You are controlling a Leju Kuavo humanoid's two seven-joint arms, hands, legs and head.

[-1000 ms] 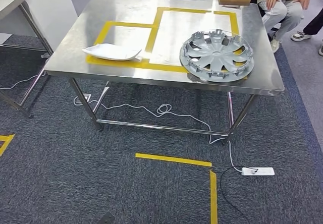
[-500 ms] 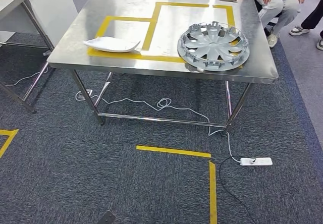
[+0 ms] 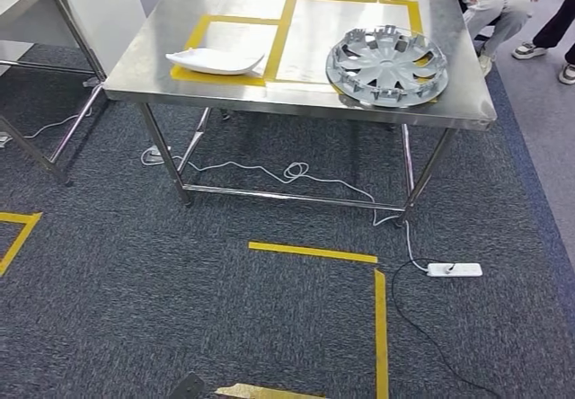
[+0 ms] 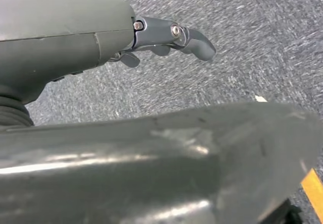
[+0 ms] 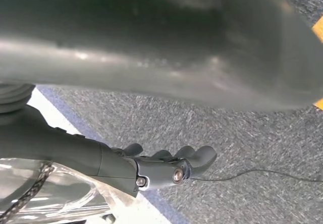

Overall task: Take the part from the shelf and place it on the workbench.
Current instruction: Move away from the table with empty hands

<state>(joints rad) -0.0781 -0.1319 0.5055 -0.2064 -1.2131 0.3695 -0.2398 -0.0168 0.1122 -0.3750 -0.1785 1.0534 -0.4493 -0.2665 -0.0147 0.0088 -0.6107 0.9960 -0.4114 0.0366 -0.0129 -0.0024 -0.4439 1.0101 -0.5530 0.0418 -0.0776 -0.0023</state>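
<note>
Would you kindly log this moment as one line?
left hand: open, hanging | right hand: open, hanging | hubcap: on workbench | white part: on workbench

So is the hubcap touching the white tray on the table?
Apart. The head view shows the hubcap and the white tray separated by bare table and yellow tape.

The head view looks forward and down at the steel workbench [image 3: 298, 102] from well back; both wrist views face carpet [image 4: 266, 42] nearby.

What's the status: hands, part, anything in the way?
Left hand open, empty. Right hand open, empty. Wheel cover lies on workbench. Power strip and cable on carpet ahead.
</note>
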